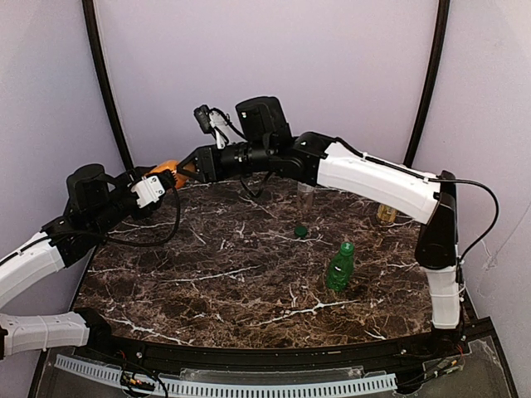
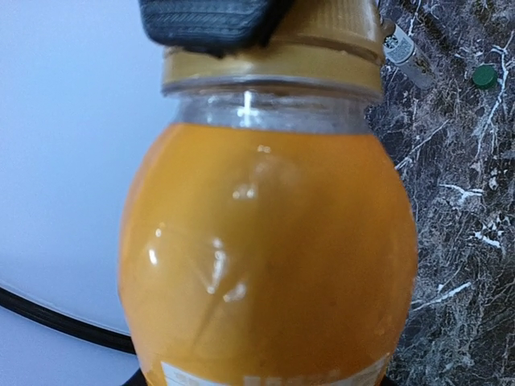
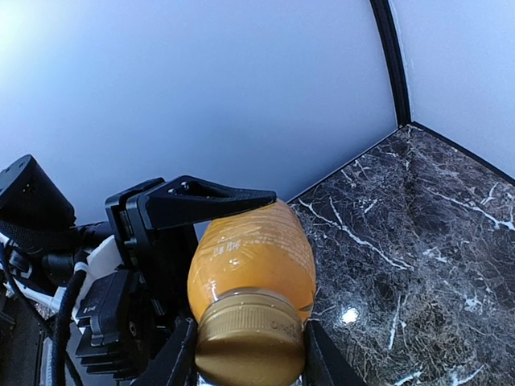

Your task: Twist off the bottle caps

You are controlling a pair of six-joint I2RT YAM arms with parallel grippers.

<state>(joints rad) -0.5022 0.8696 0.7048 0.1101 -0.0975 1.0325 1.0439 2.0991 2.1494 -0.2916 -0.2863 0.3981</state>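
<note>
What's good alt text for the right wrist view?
Close-up of the tan-gold cap on an orange bottle, with the right gripper closed on the cap's sides. The black left gripper clamps the bottle's body from the left; a dark marble table and pale wall lie behind.

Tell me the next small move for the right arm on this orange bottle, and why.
Probably rotate the right gripper to start unscrewing the gold cap. Its fingers sit against both sides of the cap, and the left gripper clamps the orange bottle by its body, so the bottle should not spin along.
</note>
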